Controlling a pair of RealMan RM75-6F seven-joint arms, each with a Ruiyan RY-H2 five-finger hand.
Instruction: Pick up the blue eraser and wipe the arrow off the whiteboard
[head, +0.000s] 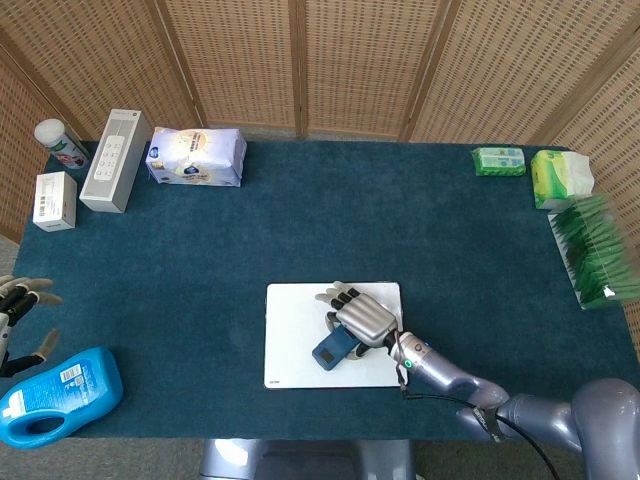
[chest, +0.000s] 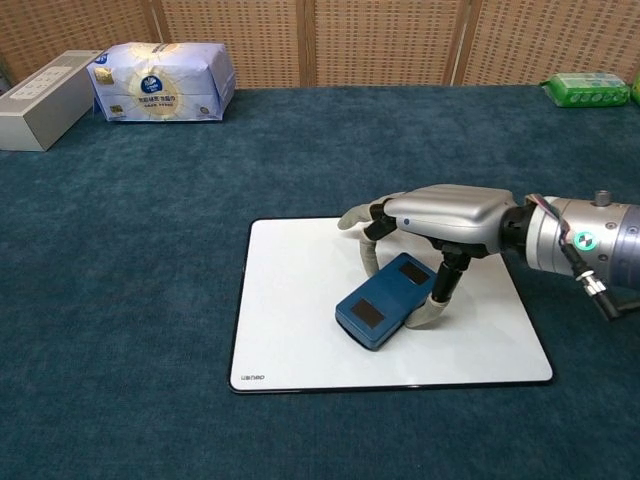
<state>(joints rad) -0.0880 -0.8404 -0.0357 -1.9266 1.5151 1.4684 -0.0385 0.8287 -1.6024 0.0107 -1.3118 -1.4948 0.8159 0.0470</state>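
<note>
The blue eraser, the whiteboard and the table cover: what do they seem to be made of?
The blue eraser looks like matte hard plastic: a smooth shell with two small dark insets. The whiteboard looks like a thin, rigid panel with a smooth white coating and a dark edge. The table cover seems to be dark teal short-pile carpet or felt, given its fuzzy, mottled texture.
</note>
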